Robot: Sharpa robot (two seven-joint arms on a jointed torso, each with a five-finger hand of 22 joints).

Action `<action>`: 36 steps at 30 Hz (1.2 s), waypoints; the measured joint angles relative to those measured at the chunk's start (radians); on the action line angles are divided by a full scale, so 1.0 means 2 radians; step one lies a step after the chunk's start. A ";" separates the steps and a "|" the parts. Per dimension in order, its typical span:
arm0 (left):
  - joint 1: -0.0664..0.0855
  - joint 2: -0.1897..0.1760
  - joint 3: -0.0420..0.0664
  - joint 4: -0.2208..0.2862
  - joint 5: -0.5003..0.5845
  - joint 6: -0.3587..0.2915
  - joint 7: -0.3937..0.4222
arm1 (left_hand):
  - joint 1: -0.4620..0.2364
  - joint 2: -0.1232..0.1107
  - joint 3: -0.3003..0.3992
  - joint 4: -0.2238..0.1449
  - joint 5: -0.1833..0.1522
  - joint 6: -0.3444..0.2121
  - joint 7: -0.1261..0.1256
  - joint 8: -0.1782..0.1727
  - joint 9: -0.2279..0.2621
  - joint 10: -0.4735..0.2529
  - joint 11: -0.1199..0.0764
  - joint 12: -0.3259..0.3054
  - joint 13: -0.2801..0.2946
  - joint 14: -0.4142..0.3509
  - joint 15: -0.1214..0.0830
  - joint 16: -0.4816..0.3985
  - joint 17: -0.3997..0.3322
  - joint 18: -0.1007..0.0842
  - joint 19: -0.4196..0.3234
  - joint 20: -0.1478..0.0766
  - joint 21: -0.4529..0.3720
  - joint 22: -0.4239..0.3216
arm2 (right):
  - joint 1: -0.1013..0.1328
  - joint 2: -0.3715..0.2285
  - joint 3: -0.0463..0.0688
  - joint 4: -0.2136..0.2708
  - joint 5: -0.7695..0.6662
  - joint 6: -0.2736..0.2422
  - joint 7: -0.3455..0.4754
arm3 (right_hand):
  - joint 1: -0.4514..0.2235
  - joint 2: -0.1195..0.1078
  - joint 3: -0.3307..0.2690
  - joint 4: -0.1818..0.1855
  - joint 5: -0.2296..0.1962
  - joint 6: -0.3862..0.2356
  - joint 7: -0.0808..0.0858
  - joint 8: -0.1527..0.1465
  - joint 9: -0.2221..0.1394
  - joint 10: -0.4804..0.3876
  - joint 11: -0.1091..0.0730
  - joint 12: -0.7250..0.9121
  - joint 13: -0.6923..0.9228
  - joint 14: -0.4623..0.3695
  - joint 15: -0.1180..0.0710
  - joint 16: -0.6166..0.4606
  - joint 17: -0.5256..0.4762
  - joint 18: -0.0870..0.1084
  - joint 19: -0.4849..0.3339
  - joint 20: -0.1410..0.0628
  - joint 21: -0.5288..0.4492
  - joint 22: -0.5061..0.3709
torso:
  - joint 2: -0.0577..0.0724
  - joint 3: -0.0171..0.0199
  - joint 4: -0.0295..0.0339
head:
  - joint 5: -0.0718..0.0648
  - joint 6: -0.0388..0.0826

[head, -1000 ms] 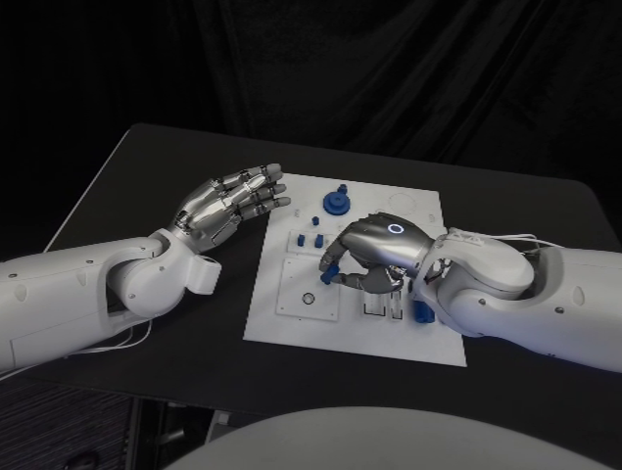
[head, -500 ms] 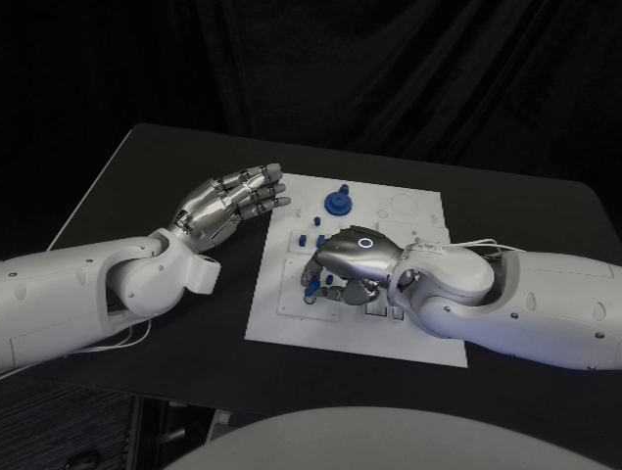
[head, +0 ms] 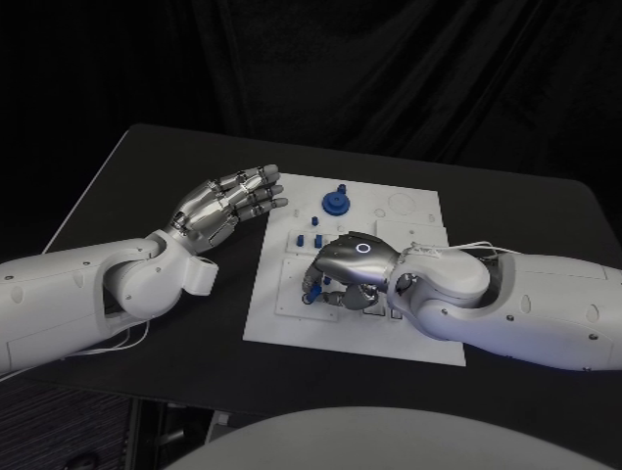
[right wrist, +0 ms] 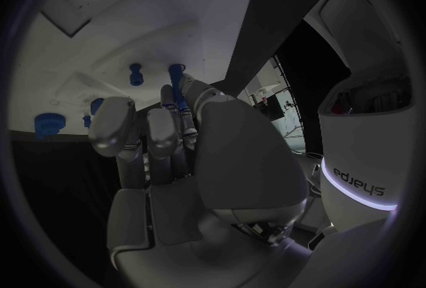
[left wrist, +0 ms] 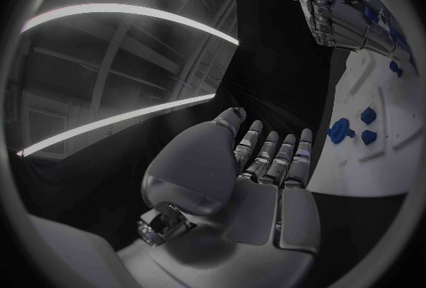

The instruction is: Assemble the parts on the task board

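R. hand (head: 351, 264) is held low over the middle of the task board (head: 290, 318), fingers curled down. A blue part (right wrist: 177, 86) is seen at its fingertips in the wrist view; whether it is actually pinched cannot be told. Just beyond the fingertips, two small blue pegs (head: 308, 239) stand in the board; farther out, a larger blue knob-like part (head: 338, 203) stands near the board's far edge.

L. hand (head: 226, 208) is held off the board's left edge, palm sideways, fingers apart and lightly bent, nothing in it.

Handling, as judged: parts are prob. light, stiff plastic, smooth and a bit slippery, not fragile but easily tipped or dropped. Each is best taken by its sides w/ thumb and a fingertip, near the top, kept upright for insertion. The board lies flat on the black surface (head: 141, 186) and may slide if pushed sideways.
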 measured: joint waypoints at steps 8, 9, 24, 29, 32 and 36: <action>0.000 -0.001 0.000 0.000 0.000 0.001 -0.001 | -0.002 -0.002 0.000 0.000 0.000 0.000 0.000 0.000 0.000 0.000 0.000 0.000 0.000 0.000 0.000 0.000 0.000 0.000 0.000 0.000 0.000 0.000 | -0.006 0.008 0.003 -0.007 -0.001 -0.002 0.000 | -0.001 -0.001 -0.001 -0.001 0.000 0.000 0.000 -0.003 0.000 0.000 0.000 0.000 0.000 0.000 0.000 0.000 -0.002 0.000 0.000 0.000 -0.003 0.000 | -0.001 -0.0004 -0.0012 | 0.002 0.000; 0.000 -0.001 0.000 0.000 0.000 0.001 -0.001 | -0.002 -0.002 0.000 0.000 0.000 0.000 0.000 0.000 0.000 0.000 0.000 0.000 0.000 0.000 0.000 0.000 0.000 0.000 0.000 0.000 0.000 -0.001 | -0.007 0.009 0.003 -0.008 -0.001 -0.003 0.000 | -0.001 -0.001 -0.001 -0.001 0.000 0.000 0.000 -0.003 0.000 0.000 0.000 0.000 0.000 0.000 0.000 0.000 -0.002 0.000 0.000 0.000 -0.003 0.000 | -0.001 -0.0004 -0.0012 | 0.002 0.000; -0.001 0.001 0.000 -0.002 0.000 0.002 -0.003 | -0.002 -0.002 0.000 0.000 0.000 0.000 0.000 0.000 0.000 0.000 0.000 0.000 0.000 -0.002 -0.002 0.000 0.000 0.000 0.000 0.000 0.000 -0.001 | -0.011 0.016 0.003 -0.016 -0.001 -0.009 0.001 | -0.001 -0.001 -0.001 -0.001 0.000 -0.005 0.001 -0.004 0.001 0.003 0.001 -0.005 0.002 -0.002 0.002 -0.006 -0.007 0.000 0.000 0.000 -0.008 0.000 | 0.000 0.0000 0.0001 | -0.003 0.000; -0.001 0.002 0.000 -0.003 0.000 0.003 -0.004 | -0.002 -0.002 0.000 0.000 0.000 0.000 0.000 0.000 0.000 0.000 0.000 0.000 0.000 -0.002 -0.002 0.000 0.000 0.000 0.000 0.000 0.000 -0.001 | -0.014 0.017 0.000 -0.021 -0.001 -0.009 0.001 | -0.001 -0.001 -0.001 -0.001 0.000 -0.005 0.001 -0.005 0.001 0.003 0.001 -0.007 0.001 -0.003 0.000 -0.008 -0.008 0.000 0.000 0.000 -0.011 0.000 | 0.000 0.0000 0.0000 | -0.004 0.000; -0.001 0.002 0.000 -0.003 0.000 0.003 -0.004 | -0.002 -0.002 0.003 0.000 0.000 0.000 0.000 0.000 0.000 -0.001 0.001 0.000 0.000 -0.002 -0.002 0.000 0.000 0.000 0.000 0.000 0.000 -0.001 | -0.014 0.018 0.001 -0.021 0.000 -0.009 0.001 | -0.001 -0.001 -0.001 -0.001 -0.002 -0.005 0.001 -0.005 0.004 0.003 0.001 -0.007 0.004 -0.003 0.000 -0.008 -0.009 0.000 -0.002 0.002 -0.011 0.000 | 0.000 0.0000 0.0000 | -0.003 0.000; -0.001 0.002 0.000 -0.004 0.000 0.003 -0.005 | -0.002 -0.002 0.004 0.000 0.000 0.000 0.000 0.000 0.000 -0.002 0.002 0.000 0.000 -0.002 -0.002 0.000 0.000 0.000 0.000 0.000 0.000 -0.002 | -0.014 0.019 0.001 -0.022 0.003 -0.009 0.001 | -0.003 -0.003 -0.002 -0.002 -0.006 -0.005 0.001 -0.005 0.006 0.007 0.000 -0.007 0.005 -0.003 0.000 -0.008 -0.007 0.000 -0.002 0.002 -0.011 0.000 | 0.000 0.0000 -0.0003 | -0.004 0.000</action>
